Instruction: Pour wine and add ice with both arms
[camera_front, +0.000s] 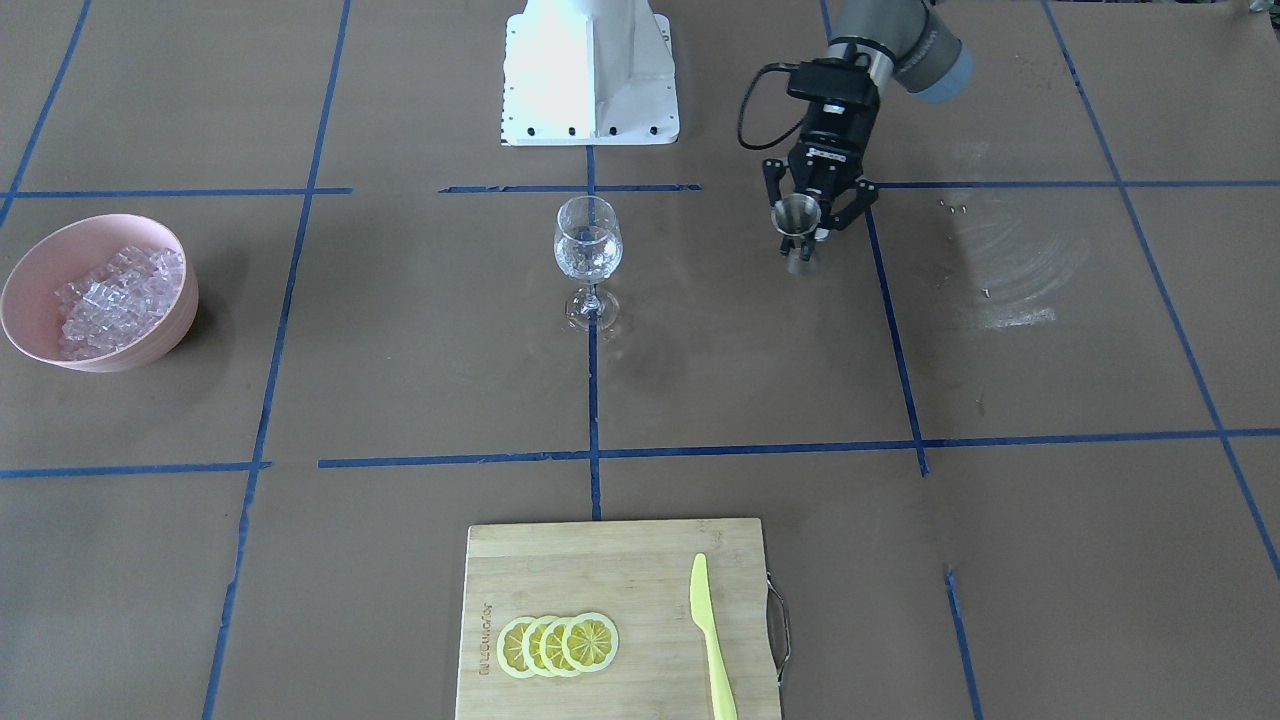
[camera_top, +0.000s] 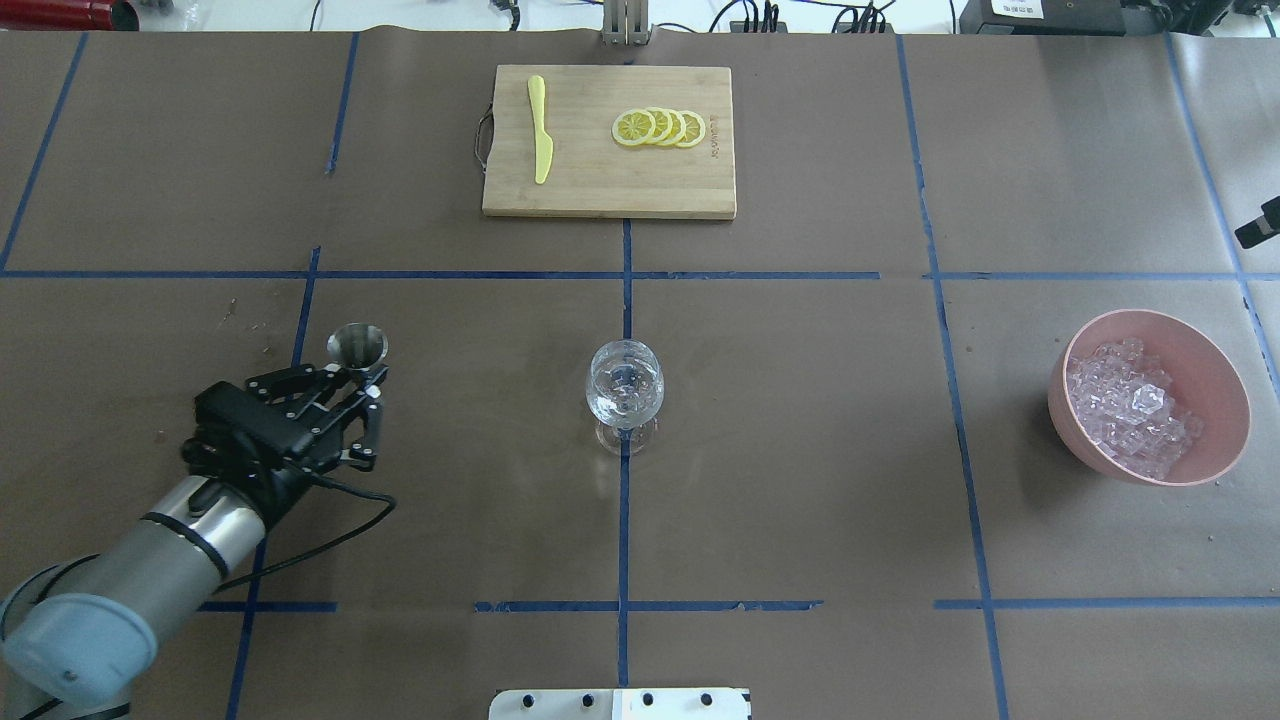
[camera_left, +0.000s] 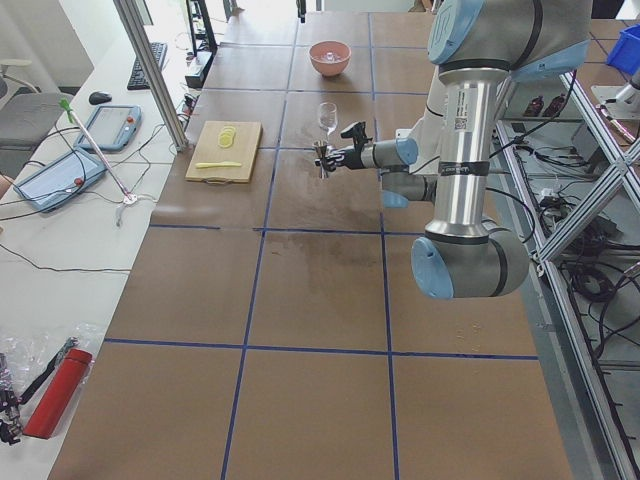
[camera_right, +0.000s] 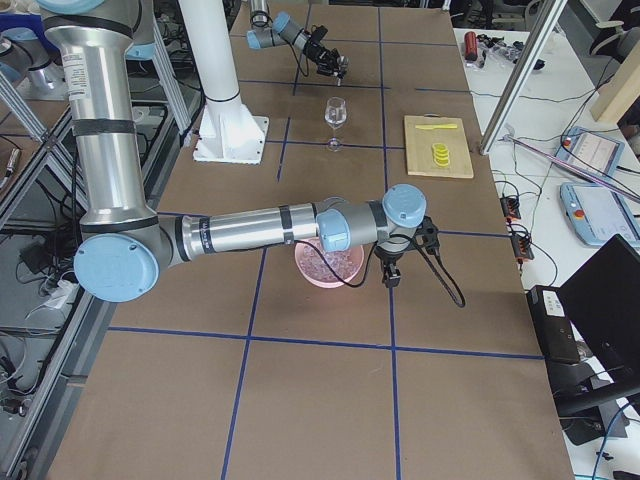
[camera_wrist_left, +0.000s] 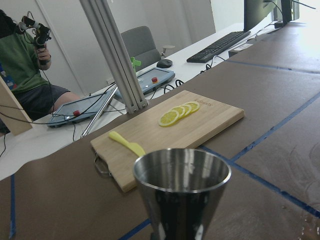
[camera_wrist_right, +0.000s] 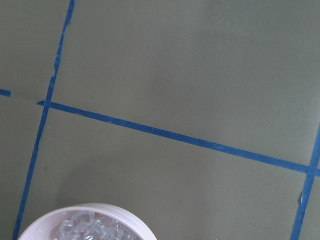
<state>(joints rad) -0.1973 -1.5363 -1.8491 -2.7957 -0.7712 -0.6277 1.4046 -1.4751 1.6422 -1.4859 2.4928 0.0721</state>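
Note:
My left gripper (camera_front: 805, 232) is shut on a steel jigger (camera_front: 797, 215) and holds it upright, well above the table and to the side of the wine glass (camera_front: 588, 245). The glass stands at the table's middle and looks clear. In the left wrist view the jigger (camera_wrist_left: 181, 192) fills the lower centre and its fingers are hidden. The ice (camera_front: 115, 295) is piled in a pink bowl (camera_front: 150, 345) at the far end. My right gripper (camera_right: 389, 275) hangs just beyond the bowl; I cannot tell whether it is open or shut. The right wrist view shows the ice (camera_wrist_right: 95, 229) at its bottom edge.
A bamboo cutting board (camera_front: 600, 570) lies at the operators' edge with several lemon slices (camera_front: 558, 645) and a yellow knife (camera_front: 710, 640). The white base block (camera_front: 590, 70) is behind the glass. Blue tape lines cross the brown table.

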